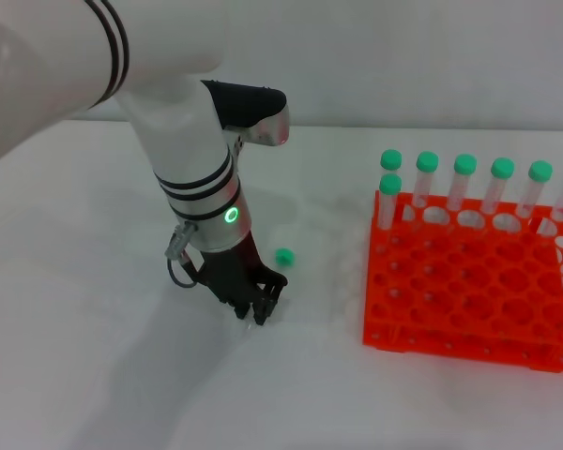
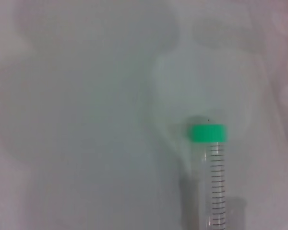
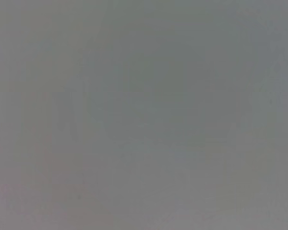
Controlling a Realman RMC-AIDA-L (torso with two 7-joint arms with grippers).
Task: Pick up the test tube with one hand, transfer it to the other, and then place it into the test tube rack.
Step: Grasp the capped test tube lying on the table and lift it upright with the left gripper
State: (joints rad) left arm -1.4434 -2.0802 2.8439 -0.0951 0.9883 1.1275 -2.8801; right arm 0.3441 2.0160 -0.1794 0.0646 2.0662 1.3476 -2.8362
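A: Where is the test tube [image 2: 214, 179]?
B: Lying on the white table [image 1: 94, 356], its green cap [image 1: 283, 255] beside the left gripper [image 1: 261, 309]; fingers look nearly closed (uncertain); orange test tube rack [image 1: 469, 291] holds 7 others.

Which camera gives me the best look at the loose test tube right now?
Left wrist view: the test tube shows its green cap and printed scale, lying on the table. In the head view only its cap shows, beside the left gripper. Right wrist view shows none of it.
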